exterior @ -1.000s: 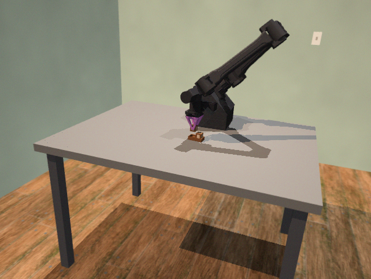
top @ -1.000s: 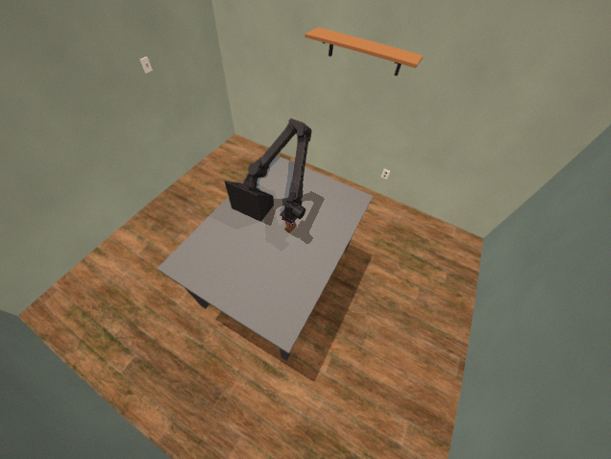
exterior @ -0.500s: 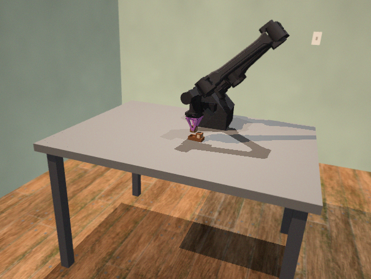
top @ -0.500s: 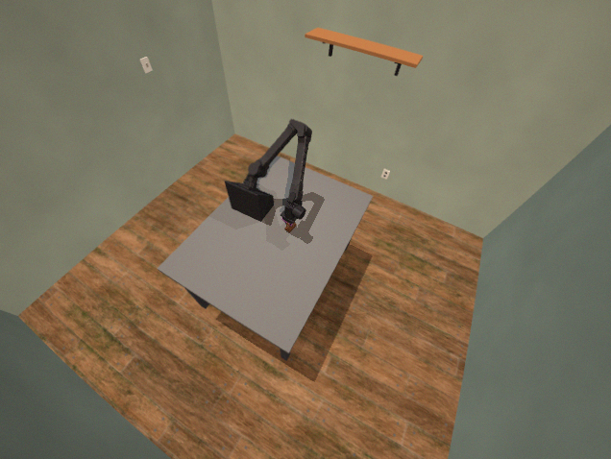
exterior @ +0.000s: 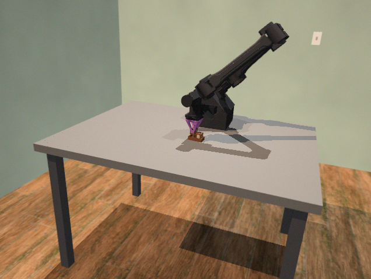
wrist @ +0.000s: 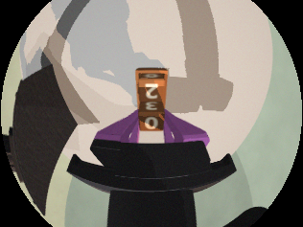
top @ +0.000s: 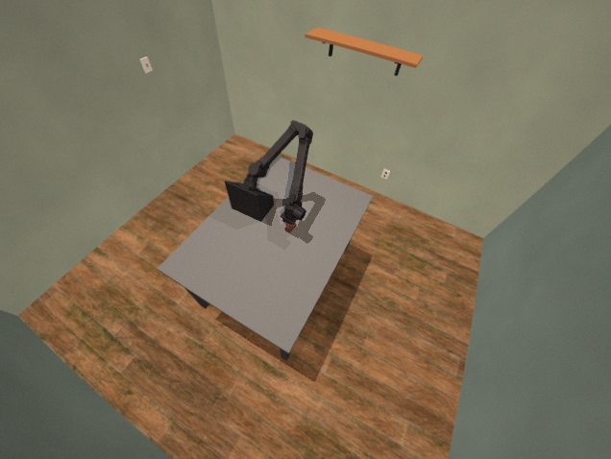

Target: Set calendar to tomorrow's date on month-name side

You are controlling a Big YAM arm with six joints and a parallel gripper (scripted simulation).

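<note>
The small brown calendar tray [exterior: 196, 138] sits on the grey table just in front of the arm's base; in the top view it shows as a small brown spot [top: 288, 228] under the wrist. My gripper [exterior: 193, 131], with purple fingers, points straight down over the tray's left end. In the wrist view my gripper [wrist: 151, 112] is shut on the near orange cube [wrist: 151, 121], whose top shows a 0. The far cube [wrist: 151, 92] stands right behind it in the tray [wrist: 151, 71] and shows a 2 on top. From the side, the free cube [exterior: 199, 136] shows a brown face with a pale digit. I cannot tell whether the held cube touches the tray's floor.
The arm's black base [exterior: 220, 115] stands right behind the tray. The dark flat shape on the table's left side is that base. A wooden shelf [top: 362, 46] hangs high on the back wall.
</note>
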